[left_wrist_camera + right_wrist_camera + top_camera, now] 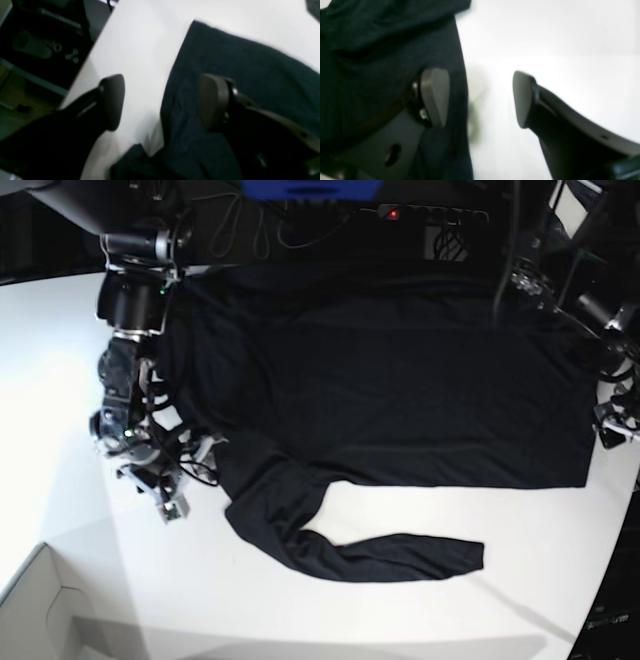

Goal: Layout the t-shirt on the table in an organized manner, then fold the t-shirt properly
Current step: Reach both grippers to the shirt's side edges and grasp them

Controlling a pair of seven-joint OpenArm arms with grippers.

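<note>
The black t-shirt (390,390) lies spread over the far half of the white table (60,380), with one long sleeve (400,558) trailing toward the front. At the shirt's left side, my right gripper (190,478) stands open. In the right wrist view this gripper (480,98) straddles the t-shirt (370,62) edge, one finger (436,97) over cloth and the other over bare table (557,50). My left gripper (608,425) is at the shirt's right edge. In the left wrist view it (162,102) is open across the t-shirt (250,75) edge, holding nothing.
A pale cardboard box (40,610) sits at the front left corner. Cables and a power strip (430,215) run along the back. The table edge (82,67) drops off beside the left gripper, with a dark frame and floor (37,50) beyond it.
</note>
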